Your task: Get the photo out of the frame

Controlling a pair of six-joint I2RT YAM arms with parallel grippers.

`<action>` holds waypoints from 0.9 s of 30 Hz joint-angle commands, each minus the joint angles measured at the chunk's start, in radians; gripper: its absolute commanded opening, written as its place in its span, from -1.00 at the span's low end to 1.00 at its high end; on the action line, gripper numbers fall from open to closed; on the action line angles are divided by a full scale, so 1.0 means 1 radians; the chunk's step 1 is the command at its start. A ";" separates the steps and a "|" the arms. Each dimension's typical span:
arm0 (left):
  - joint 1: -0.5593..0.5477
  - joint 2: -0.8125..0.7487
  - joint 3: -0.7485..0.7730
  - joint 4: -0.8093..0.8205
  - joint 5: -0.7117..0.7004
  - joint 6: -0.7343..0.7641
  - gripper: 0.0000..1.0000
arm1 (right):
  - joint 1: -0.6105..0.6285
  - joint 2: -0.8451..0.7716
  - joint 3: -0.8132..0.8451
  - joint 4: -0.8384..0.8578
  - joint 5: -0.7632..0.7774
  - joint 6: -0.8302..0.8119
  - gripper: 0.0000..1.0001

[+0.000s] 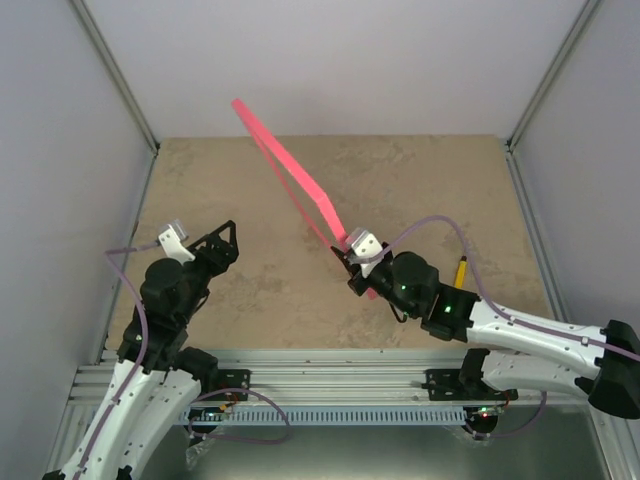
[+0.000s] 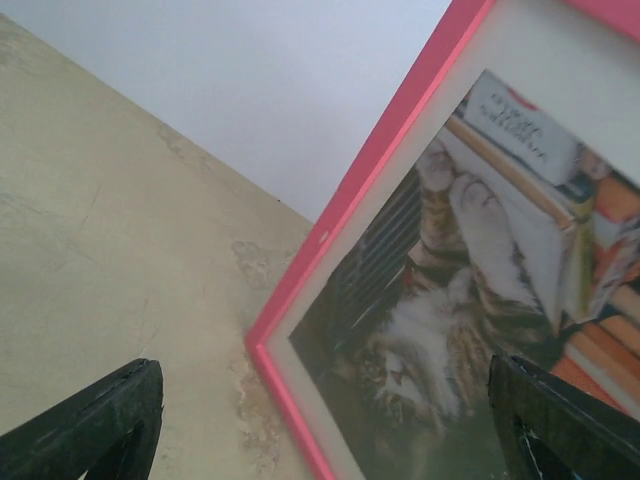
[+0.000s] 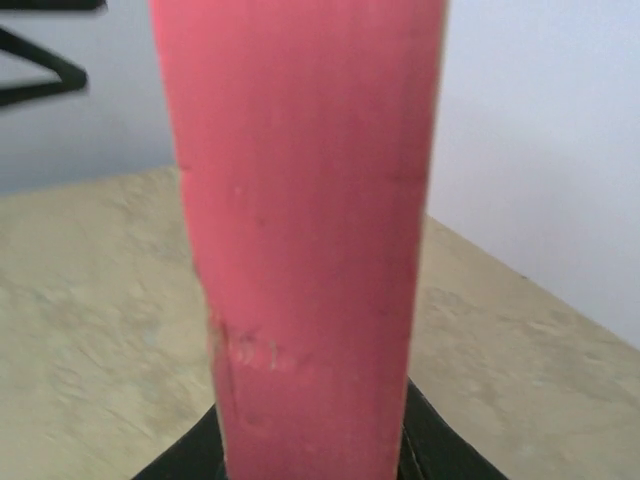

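The bright pink frame (image 1: 290, 170) stands on edge, tilted up off the table, and shows edge-on from above. My right gripper (image 1: 357, 262) is shut on its lower corner. In the right wrist view the frame's pink edge (image 3: 310, 200) fills the middle, rising from between my black fingers (image 3: 440, 455). The photo (image 2: 470, 280), a grey-and-white cat among books, sits in the frame (image 2: 370, 170) behind a white mat (image 2: 520, 40). My left gripper (image 1: 222, 243) is open, apart from the frame and facing its front. Nothing lies between its fingertips (image 2: 110, 410).
The beige stone-patterned table (image 1: 250, 290) has white walls on three sides and metal posts (image 1: 115, 75) at the back corners. A thin yellow object (image 1: 461, 270) lies by my right arm. The aluminium rail (image 1: 330, 365) with the arm bases runs along the near edge.
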 commanded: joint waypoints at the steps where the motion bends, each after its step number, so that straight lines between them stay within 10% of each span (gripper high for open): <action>1: -0.001 0.013 -0.019 0.006 0.000 -0.002 0.80 | -0.051 -0.061 -0.011 0.148 -0.252 0.236 -0.99; 14: -0.001 0.100 -0.051 0.067 0.060 -0.013 0.81 | -0.248 -0.091 -0.169 0.345 -0.437 0.649 -0.99; 27: 0.000 0.200 -0.125 0.162 0.110 -0.031 0.81 | -0.350 0.014 -0.531 0.730 -0.165 1.226 -0.99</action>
